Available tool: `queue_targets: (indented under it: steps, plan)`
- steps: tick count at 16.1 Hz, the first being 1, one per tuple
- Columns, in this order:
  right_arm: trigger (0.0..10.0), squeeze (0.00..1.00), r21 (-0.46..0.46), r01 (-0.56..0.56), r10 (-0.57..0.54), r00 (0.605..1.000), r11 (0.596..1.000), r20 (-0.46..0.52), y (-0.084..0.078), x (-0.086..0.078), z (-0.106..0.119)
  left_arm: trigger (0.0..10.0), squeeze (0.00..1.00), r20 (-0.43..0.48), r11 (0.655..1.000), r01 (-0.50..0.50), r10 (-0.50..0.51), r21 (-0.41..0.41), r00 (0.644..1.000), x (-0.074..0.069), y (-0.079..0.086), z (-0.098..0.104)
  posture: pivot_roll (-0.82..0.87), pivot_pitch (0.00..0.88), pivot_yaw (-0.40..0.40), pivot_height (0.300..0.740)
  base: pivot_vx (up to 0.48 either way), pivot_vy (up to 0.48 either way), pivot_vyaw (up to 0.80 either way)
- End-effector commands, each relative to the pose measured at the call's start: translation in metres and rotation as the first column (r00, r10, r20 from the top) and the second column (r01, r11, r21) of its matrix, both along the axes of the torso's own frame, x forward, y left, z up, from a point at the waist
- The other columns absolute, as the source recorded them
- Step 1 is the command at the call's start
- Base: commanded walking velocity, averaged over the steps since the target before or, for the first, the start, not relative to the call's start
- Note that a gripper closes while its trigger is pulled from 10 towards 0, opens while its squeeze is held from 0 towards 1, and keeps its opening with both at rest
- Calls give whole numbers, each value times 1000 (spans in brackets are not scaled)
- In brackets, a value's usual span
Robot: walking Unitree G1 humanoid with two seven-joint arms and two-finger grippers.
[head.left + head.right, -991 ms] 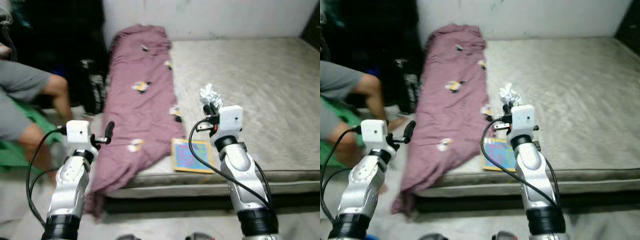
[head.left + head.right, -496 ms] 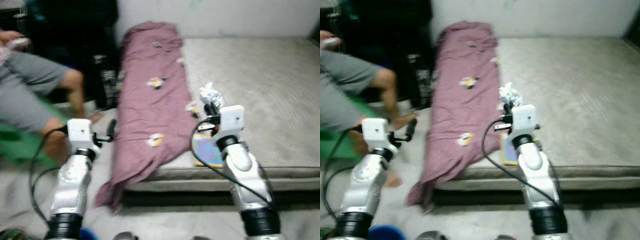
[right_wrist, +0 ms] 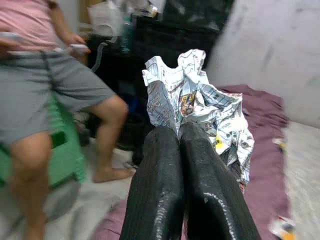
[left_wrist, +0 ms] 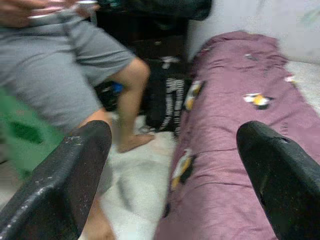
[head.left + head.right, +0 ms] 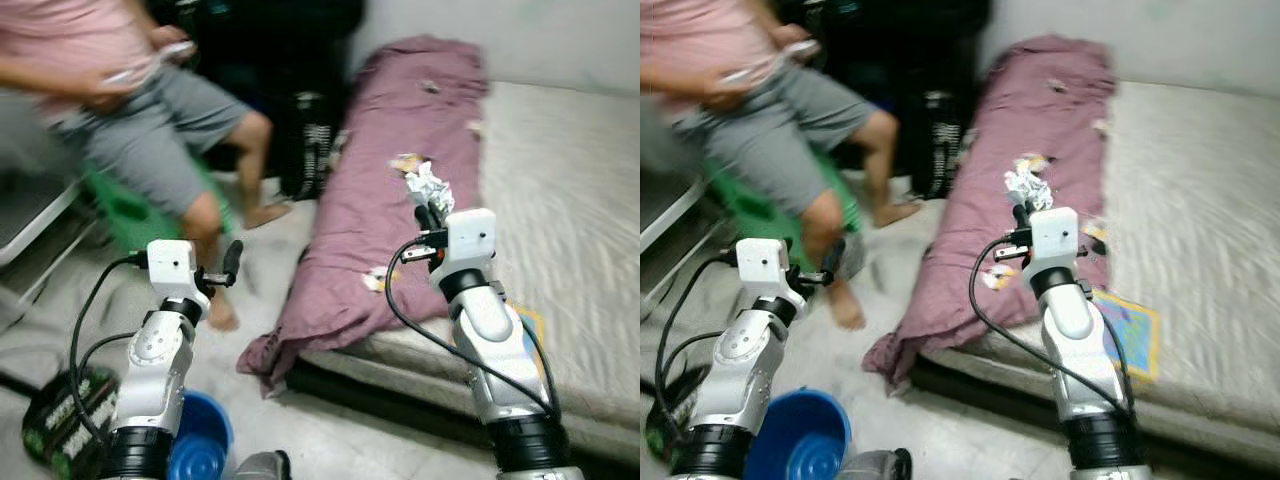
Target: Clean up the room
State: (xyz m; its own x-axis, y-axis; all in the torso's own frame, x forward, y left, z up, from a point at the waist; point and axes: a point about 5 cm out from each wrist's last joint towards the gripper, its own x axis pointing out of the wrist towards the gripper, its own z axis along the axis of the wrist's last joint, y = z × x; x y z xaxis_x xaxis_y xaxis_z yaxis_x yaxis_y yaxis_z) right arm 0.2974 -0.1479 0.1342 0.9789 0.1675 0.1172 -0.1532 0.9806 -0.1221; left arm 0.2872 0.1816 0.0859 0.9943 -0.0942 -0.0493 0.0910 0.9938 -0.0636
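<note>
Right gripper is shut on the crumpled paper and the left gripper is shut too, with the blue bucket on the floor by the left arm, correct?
Not quite: the left gripper is open, its fingers wide apart in the left wrist view. The right gripper is shut on the crumpled paper, and the blue bucket is there.

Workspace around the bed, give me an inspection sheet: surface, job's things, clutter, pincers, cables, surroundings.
Surface: pale grey mattress, low on a light floor.
Job's things: crumpled printed paper wad, held above the rumpled mauve blanket; round blue plastic bucket on the floor.
Clutter: colourful flat picture book at the mattress edge; green patterned packet on the floor.
Pincers: right pincer shut on the wad; left pincer open, holding nothing.
Cables: black cables looping along both arms.
Surroundings: a seated person on a green stool.
</note>
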Motion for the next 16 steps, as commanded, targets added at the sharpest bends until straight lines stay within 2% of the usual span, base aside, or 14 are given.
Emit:
queue_targets:
  steps: [1,4,7,9,12,16]
  plan:
    - [10000,0,-1,17,-17,999,1000,30,-3,1,6,10000,0,11,999,-35,35,6,999,0,5,2,-72,0,53,740,0,0,800]
    - [10000,0,1,17,-17,1000,1000,25,-1,1,3,10000,0,-2,998,-69,69,8,998,-3,8,-1,-66,0,51,740,0,0,800]
    - [10000,0,8,6,-6,1000,1000,9,1,3,-2,10000,0,19,987,-157,156,24,988,-11,15,-1,-11,0,15,740,0,0,800]
    - [10000,0,8,-47,47,999,999,-3,16,8,-3,10000,0,11,979,-204,204,24,979,-20,23,-5,6,0,-8,740,0,0,800]
    - [10000,0,23,-53,53,999,998,-7,17,8,-4,10000,0,6,975,-221,221,23,975,-27,25,-8,12,0,-16,740,0,0,800]
    - [10000,0,23,-38,38,999,999,-6,17,5,-6,10000,0,-3,973,-227,228,26,974,-29,26,-7,-11,0,13,740,0,0,800]
